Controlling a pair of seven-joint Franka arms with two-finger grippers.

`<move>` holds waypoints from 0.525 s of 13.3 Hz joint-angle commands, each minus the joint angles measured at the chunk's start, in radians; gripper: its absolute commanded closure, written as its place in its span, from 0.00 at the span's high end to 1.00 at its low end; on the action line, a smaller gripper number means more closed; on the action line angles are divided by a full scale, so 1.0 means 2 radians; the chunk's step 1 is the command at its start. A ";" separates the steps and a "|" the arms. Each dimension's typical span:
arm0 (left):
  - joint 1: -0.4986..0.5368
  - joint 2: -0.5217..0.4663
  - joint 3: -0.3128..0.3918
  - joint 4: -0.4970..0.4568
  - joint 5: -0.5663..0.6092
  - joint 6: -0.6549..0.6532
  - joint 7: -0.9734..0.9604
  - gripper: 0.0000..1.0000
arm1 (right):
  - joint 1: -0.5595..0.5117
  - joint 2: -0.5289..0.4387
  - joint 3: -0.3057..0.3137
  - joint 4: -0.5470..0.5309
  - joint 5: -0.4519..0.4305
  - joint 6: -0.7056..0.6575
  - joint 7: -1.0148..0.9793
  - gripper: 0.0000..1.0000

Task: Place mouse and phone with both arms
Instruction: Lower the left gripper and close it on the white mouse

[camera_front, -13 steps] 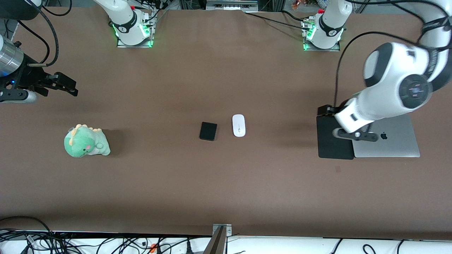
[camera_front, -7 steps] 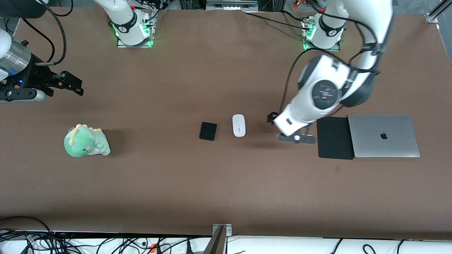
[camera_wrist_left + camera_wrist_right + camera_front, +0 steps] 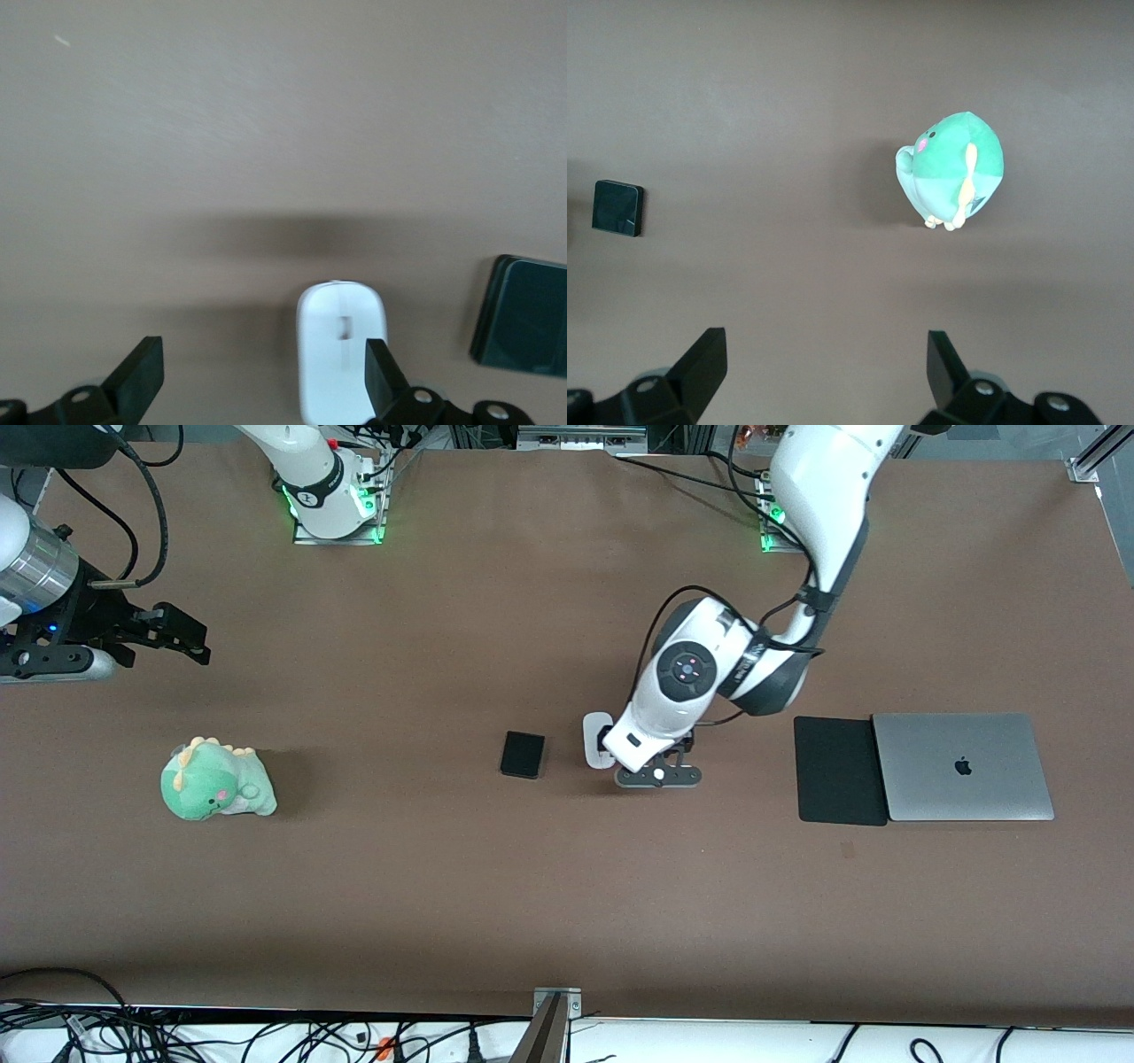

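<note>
Both grippers are spread wide: left gripper is held over glossy white oval mouse at frame centre, right gripper at upper left.

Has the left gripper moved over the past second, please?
Yes. The left gripper, open, has travelled from over the mouse pad beside the laptop toward the table's middle, and now hangs by the mouse.

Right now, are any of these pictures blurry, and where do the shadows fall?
Front view: sharp, evenly lit, with a soft shadow beside the plush dinosaur. Left wrist view: slightly soft, with a broad dark band of shadow on the table above the mouse and the left gripper open at the edge. Right wrist view: clear, with a faint shadow beside the dinosaur.
</note>
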 commanded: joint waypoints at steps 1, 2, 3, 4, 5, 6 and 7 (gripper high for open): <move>-0.026 0.011 0.008 -0.015 0.038 0.034 -0.034 1.00 | 0.001 0.002 -0.001 0.009 -0.001 -0.004 0.002 1.00; -0.029 0.017 0.008 -0.019 0.048 0.044 -0.042 1.00 | 0.001 0.002 -0.001 0.008 -0.001 -0.004 0.004 1.00; -0.039 0.023 0.008 -0.020 0.051 0.054 -0.065 1.00 | 0.001 0.002 -0.001 0.009 -0.001 -0.004 0.004 1.00; -0.047 0.026 0.008 -0.021 0.052 0.063 -0.078 1.00 | 0.001 0.002 -0.001 0.009 -0.001 -0.004 0.004 1.00; -0.053 0.031 0.009 -0.021 0.052 0.073 -0.079 1.00 | 0.001 0.002 -0.001 0.008 -0.001 -0.004 0.004 1.00; -0.056 0.036 0.010 -0.024 0.053 0.079 -0.079 1.00 | 0.001 0.002 -0.001 0.009 -0.001 -0.004 0.004 1.00; -0.059 0.041 0.010 -0.029 0.071 0.083 -0.080 1.00 | 0.001 0.002 -0.001 0.008 -0.001 -0.004 0.004 1.00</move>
